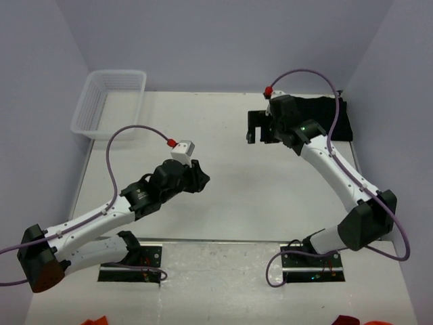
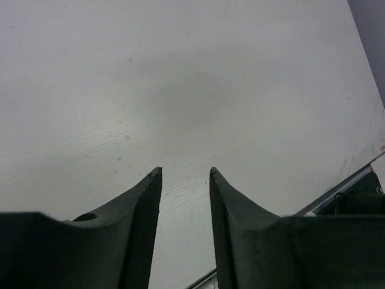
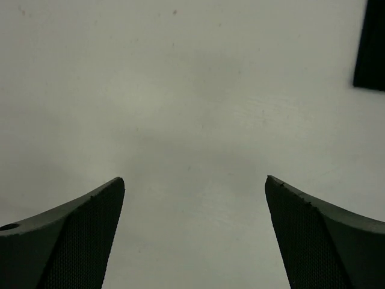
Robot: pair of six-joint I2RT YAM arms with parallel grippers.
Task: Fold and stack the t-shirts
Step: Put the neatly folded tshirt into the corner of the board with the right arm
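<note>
A folded stack of black t-shirts (image 1: 344,125) lies at the back right of the table, partly hidden by my right arm. A corner of the t-shirts (image 3: 370,42) shows at the upper right in the right wrist view. My right gripper (image 1: 258,139) hovers just left of the stack, and its jaws (image 3: 195,180) stand wide open over bare table with nothing between them. My left gripper (image 1: 201,179) is near the table's middle, well apart from the cloth. Its fingers (image 2: 185,171) stand a narrow gap apart and hold nothing.
A white mesh basket (image 1: 111,73) stands at the back left corner. The table's metal front rail (image 2: 337,189) runs near my left gripper. Bits of orange cloth (image 1: 95,320) lie below the table's front edge.
</note>
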